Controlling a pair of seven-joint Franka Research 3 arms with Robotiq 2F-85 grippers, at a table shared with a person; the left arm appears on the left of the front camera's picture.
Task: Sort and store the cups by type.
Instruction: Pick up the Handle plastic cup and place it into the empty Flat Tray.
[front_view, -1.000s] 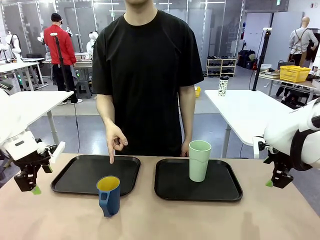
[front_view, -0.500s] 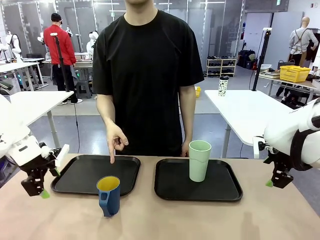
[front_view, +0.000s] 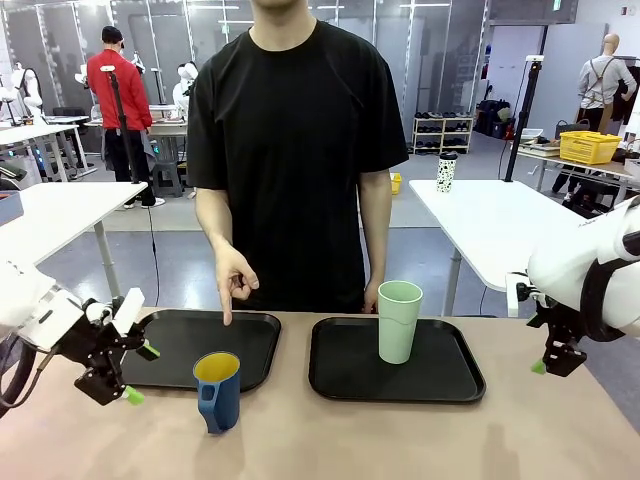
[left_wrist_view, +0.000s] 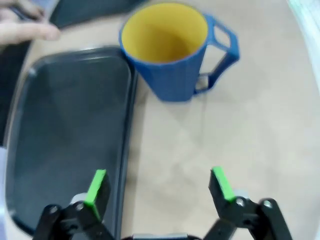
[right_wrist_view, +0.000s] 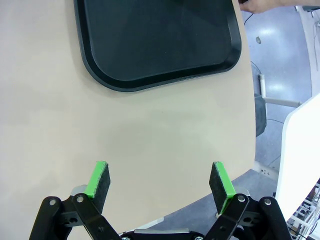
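Widest of all, the tan counter (front_view: 330, 440), stretching across the whole foreground. Behind its far edge, a person (front_view: 295, 150) in a black T-shirt, standing about level with the gap between the trays. At the right side, the bulky white right arm (front_view: 590, 270), held off past the counter's right end; at the left side, the slimmer left arm (front_view: 40, 310), reaching in low toward the middle. Side by side on the counter, two black trays: the left tray (front_view: 170, 350) bare, the right tray (front_view: 350, 370) carrying the pale mint-green tumbler (front_view: 399, 320), upright on its far half, right of middle. On the bare counter, just in front of the left tray's near right corner, the dark blue mug (front_view: 218, 390), upright, yellow inside, handle turned toward the robot's side (too close to the tray's rim in the left wrist view to tell touching from apart). Above the left tray's far edge, the person's hand (front_view: 233, 283), forefinger pointing down at the tray. Down behind the tumbler, the other hand (front_view: 370, 298), partly hidden. Left jaws spread wide with nothing between them, hovering low by the left tray's near left corner, aimed at the mug and short of it; green pads (left_wrist_view: 96, 186) astride the tray's rim, one over the tray, one over the counter. Right jaws likewise spread and empty, green pads (right_wrist_view: 221, 179) over bare counter near its edge, well apart from the right tray.
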